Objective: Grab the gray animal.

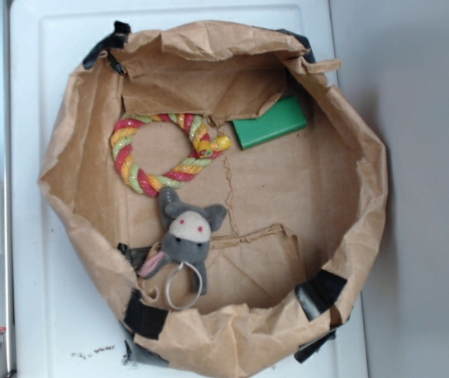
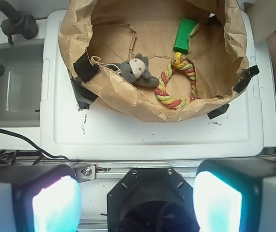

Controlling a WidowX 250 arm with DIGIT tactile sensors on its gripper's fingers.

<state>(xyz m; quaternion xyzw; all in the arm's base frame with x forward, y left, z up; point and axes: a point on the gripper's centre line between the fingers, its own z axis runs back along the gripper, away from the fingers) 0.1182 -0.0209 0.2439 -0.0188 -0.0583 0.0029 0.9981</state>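
Observation:
The gray animal (image 1: 186, 235) is a small plush with a cream face and two red dot nostrils, and a gray ring (image 1: 183, 285) hangs below it. It lies inside a brown paper bag (image 1: 350, 236) near the front-left wall. The wrist view also shows the gray animal (image 2: 137, 70) by the bag's near rim. My gripper (image 2: 136, 200) stands open well back from the bag, above the robot's black base, with nothing between its bright pads (image 2: 54, 205). No part of the gripper appears in the exterior view.
A red-yellow-green rope ring (image 1: 161, 151) lies just behind the animal. A green block (image 1: 270, 124) rests at the bag's back right. The bag sits on a white board (image 2: 147, 130). A gray sink (image 2: 12, 92) and dark pipe (image 2: 12, 21) are at the left.

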